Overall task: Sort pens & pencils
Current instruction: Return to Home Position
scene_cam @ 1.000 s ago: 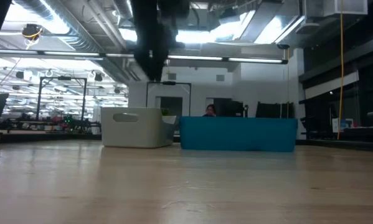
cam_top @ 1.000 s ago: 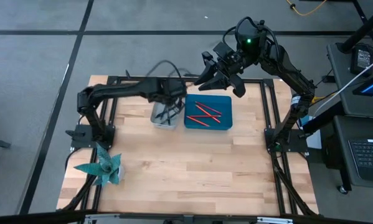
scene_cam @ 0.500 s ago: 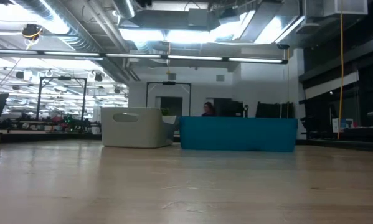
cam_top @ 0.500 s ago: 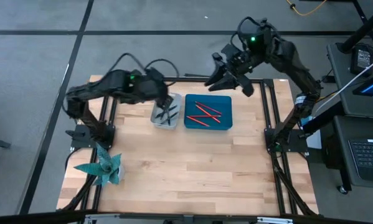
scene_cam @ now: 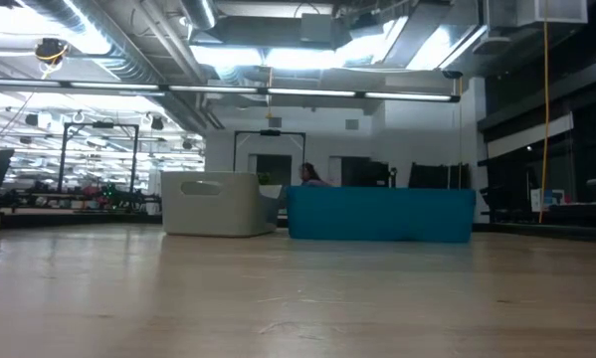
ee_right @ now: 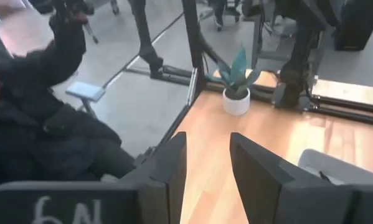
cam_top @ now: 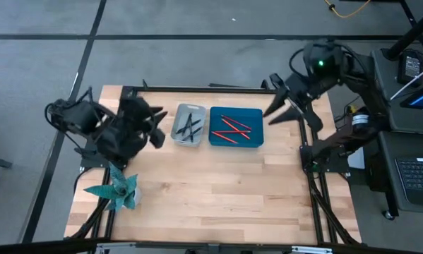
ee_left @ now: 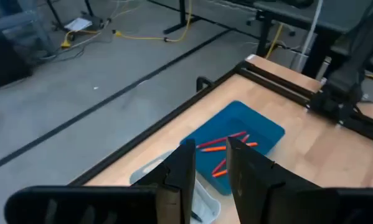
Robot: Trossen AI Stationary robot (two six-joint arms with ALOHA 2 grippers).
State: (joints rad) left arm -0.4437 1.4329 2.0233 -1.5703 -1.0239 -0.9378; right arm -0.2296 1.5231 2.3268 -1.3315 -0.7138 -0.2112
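The worktop (cam_top: 211, 190) carries two bins, side by side at its far edge. The gray bin (cam_top: 174, 131) holds several crossed black pens (cam_top: 190, 127), exact count unclear. The blue bin (cam_top: 258, 138) holds at least three red pencils (cam_top: 230, 128). One potted plant (cam_top: 116, 189) stands at the left near corner. The left tool (ee_left: 210, 144) hovers left of the gray bin, released and empty. The right tool (ee_right: 208, 137) hovers right of the blue bin, also released. Nothing covers either bin.

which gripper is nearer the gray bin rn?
Left. The left gripper hovers high up, left of the gray bin; the right gripper hangs beyond the blue bin.
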